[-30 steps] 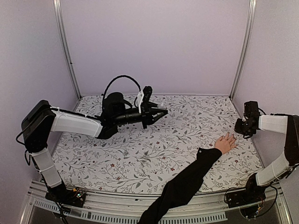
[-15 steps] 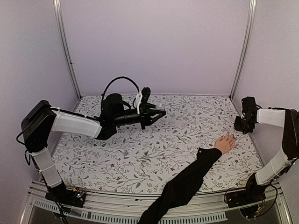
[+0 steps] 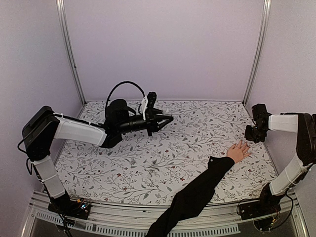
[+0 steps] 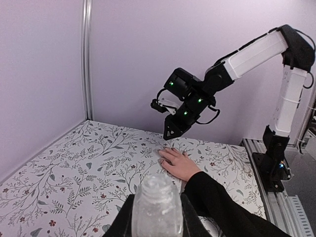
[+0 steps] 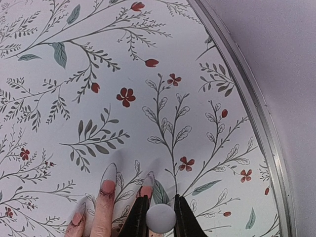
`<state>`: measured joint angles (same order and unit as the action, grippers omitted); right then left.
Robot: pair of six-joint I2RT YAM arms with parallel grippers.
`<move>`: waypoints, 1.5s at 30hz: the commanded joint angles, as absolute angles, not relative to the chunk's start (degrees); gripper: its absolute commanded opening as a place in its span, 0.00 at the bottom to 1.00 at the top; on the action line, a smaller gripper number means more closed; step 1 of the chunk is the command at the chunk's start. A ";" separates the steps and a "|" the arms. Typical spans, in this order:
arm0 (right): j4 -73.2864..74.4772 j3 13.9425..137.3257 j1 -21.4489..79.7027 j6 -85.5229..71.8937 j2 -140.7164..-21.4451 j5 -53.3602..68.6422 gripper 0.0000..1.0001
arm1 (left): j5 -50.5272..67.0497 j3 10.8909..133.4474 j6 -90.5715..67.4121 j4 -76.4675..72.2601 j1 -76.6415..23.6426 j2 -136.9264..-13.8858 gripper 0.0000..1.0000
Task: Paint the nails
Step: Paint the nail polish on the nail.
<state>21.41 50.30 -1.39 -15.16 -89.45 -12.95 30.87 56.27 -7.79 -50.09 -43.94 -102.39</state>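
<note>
A light-skinned hand [image 3: 239,150] with a long black sleeve [image 3: 197,192] lies flat on the floral table at the right. Its long pale nails [image 5: 108,174] show in the right wrist view, just under my right gripper [image 5: 160,217]. That gripper is shut on a small round white cap [image 5: 161,217] and hovers over the fingertips; it shows in the top view [image 3: 250,135] too. My left gripper [image 3: 168,118] is at the back centre, shut on a small pale translucent bottle [image 4: 157,207], held upright and open-mouthed. The hand also shows in the left wrist view [image 4: 178,163].
The floral tablecloth [image 3: 163,153] covers the table. Metal frame posts [image 3: 69,49] stand at the back corners and a metal rail [image 5: 247,94] runs along the right edge, close to my right gripper. Lilac walls enclose three sides.
My right gripper has stayed nearly in place over the fingertips. My left gripper has drawn back slightly to the left with the bottle. The hand has stayed still.
</note>
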 commanded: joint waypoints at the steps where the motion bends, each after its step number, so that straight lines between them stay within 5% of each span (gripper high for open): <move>1: 21.42 51.86 -0.80 -15.16 -90.35 -12.83 0.00 | 31.46 55.77 -8.39 -52.47 -43.07 -102.38 0.00; 45: 20.83 50.03 -0.78 -15.04 -90.29 -16.40 0.00 | 31.27 55.90 -8.36 -52.29 -43.07 -102.22 0.00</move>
<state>21.43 50.28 -1.13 -15.18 -90.24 -14.66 31.05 56.25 -8.25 -50.33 -43.79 -102.39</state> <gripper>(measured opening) 0.133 0.214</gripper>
